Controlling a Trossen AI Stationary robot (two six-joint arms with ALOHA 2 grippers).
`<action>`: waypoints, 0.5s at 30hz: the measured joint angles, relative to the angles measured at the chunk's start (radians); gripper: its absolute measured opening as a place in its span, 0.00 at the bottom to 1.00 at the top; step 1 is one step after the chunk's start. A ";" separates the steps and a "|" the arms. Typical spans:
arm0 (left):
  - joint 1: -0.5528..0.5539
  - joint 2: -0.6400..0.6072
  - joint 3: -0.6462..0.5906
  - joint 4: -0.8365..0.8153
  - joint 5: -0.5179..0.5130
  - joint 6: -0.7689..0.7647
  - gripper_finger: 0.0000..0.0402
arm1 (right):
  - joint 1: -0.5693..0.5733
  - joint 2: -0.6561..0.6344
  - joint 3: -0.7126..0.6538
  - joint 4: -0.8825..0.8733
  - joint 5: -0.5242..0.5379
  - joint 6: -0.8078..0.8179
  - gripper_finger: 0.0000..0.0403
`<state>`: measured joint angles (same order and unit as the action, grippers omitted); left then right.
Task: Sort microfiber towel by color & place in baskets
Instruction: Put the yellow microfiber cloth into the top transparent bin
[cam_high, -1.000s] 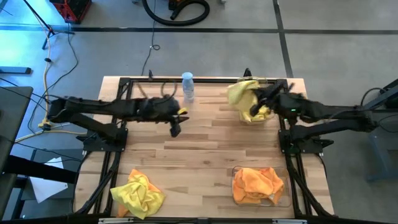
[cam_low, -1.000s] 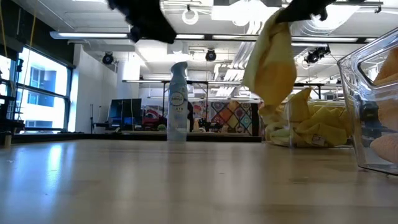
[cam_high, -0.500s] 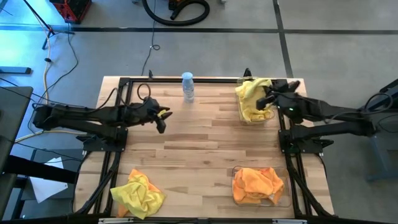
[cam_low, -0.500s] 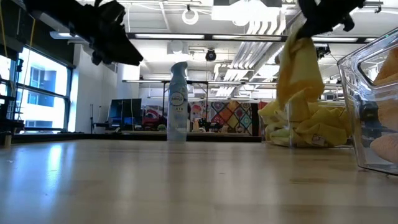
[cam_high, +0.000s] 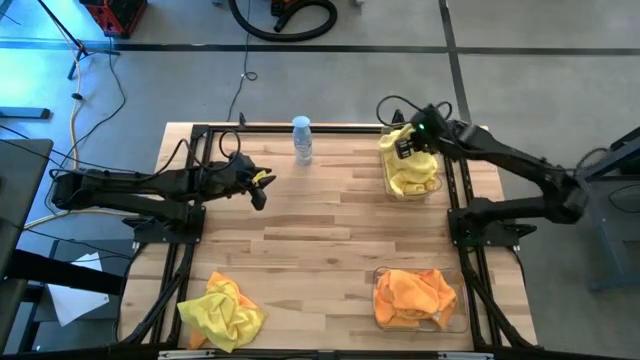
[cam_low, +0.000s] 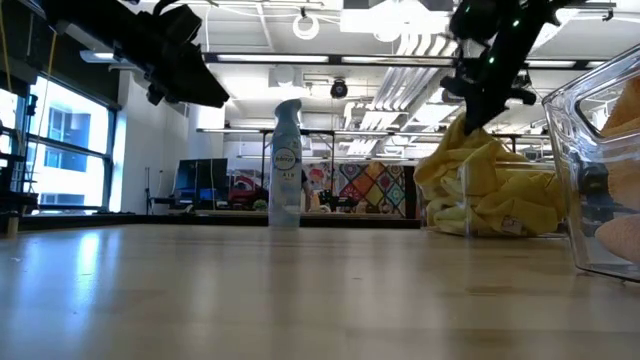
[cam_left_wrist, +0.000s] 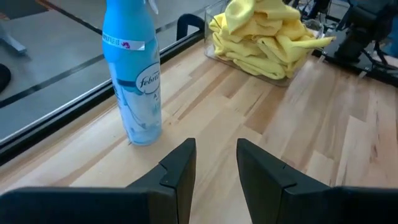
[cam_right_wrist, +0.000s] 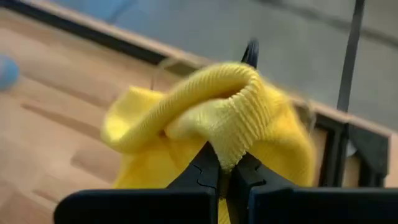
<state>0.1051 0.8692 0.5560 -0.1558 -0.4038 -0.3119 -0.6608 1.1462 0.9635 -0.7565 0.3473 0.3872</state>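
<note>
Wood table (cam_high: 330, 230): right gripper (cam_high: 407, 146) over far basket (cam_high: 408, 172), jaws pinching yellow towel (cam_right_wrist: 230, 124). Left gripper (cam_high: 257, 193) idle mid-table, jaws spread, empty. Another yellow towel (cam_high: 221, 310) loose near corner; orange towel under it, other orange binned. Risk: towel snags on jaws at release, drags back out.

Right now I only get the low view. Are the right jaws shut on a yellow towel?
Observer: Yes. The right wrist view shows the right gripper, jaws shut, pinching a fold of the held yellow towel.
Operator: Left arm?
Observer: The left gripper has its jaws open with nothing between them, and points toward the spray bottle.
Operator: Any loose towels?
Observer: One loose yellow towel, with an orange one under it, lies at the table's near left corner.
</note>
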 joint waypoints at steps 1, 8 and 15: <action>0.000 0.000 0.000 -0.005 0.000 0.000 0.26 | -0.017 0.028 0.009 -0.012 -0.015 0.000 0.00; 0.000 0.000 0.000 -0.037 0.000 0.001 0.26 | -0.094 0.239 0.003 -0.037 -0.139 -0.019 0.00; 0.000 0.000 0.000 -0.044 0.000 0.010 0.26 | -0.099 0.427 0.004 -0.011 -0.165 -0.022 0.00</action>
<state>0.1051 0.8692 0.5560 -0.1993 -0.4034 -0.3019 -0.7597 1.5732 0.9680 -0.7670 0.1822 0.3656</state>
